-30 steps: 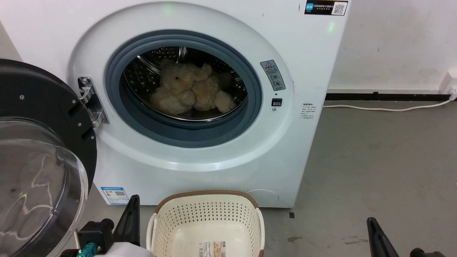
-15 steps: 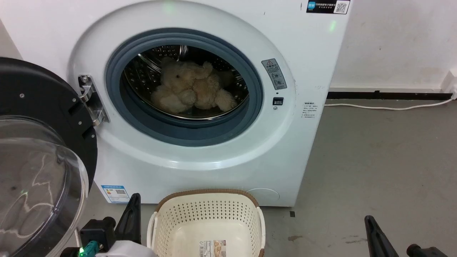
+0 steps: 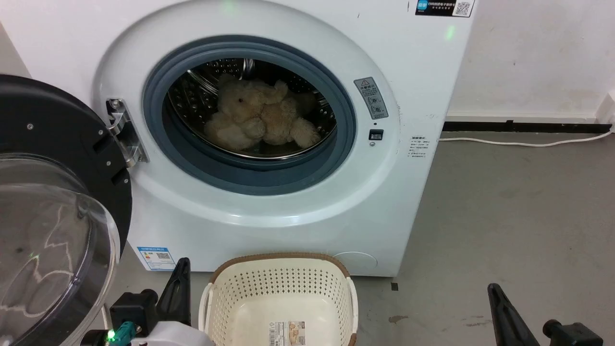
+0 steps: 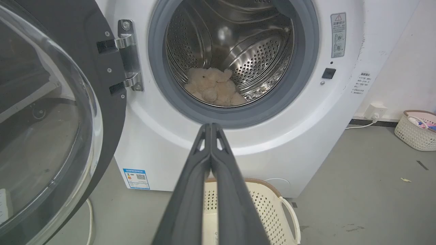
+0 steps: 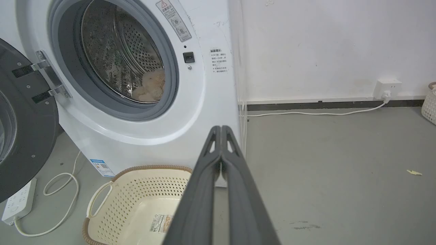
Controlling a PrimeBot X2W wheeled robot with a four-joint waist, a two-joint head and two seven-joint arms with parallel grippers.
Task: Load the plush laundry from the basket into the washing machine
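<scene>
- Bear (image 3: pixel 259 113): you'll find it lying in the bottom of the washer's (image 3: pixel 288 230) drum (image 3: pixel 194 96), a fluffy cream-beige heap of rounded limbs, one small dark eye showing.
- Drum: shiny steel, perforated with rows of small round holes, with raised ribs along its wall.
- Round the opening runs a thick grey rubber seal (image 3: pixel 259 180), smooth and ring-shaped, set in the glossy white front.
- Your door (image 3: pixel 48 120) stands swung open on the left, hung on a bright metal hinge (image 3: pixel 122 132): a matt black round frame with a clear bulging dome.
- Basket (image 3: pixel 281 283) sits on the floor just before the washer: oval cream plastic, sides punched with holes, a brown woven-look rim, white handles, a small label (image 3: pixel 287 331) on its smooth floor.
- Your left gripper (image 3: pixel 182 269) hangs just left of the basket, its long dark tapered fingers pressed together, nothing between them.
- Your right gripper (image 3: pixel 495 293) is well to the basket's right over the floor, likewise closed and holding nothing.
- Floor (image 3: pixel 504 216) is dull grey concrete; a thin white cable (image 3: pixel 519 142) runs along the wall's foot.
</scene>
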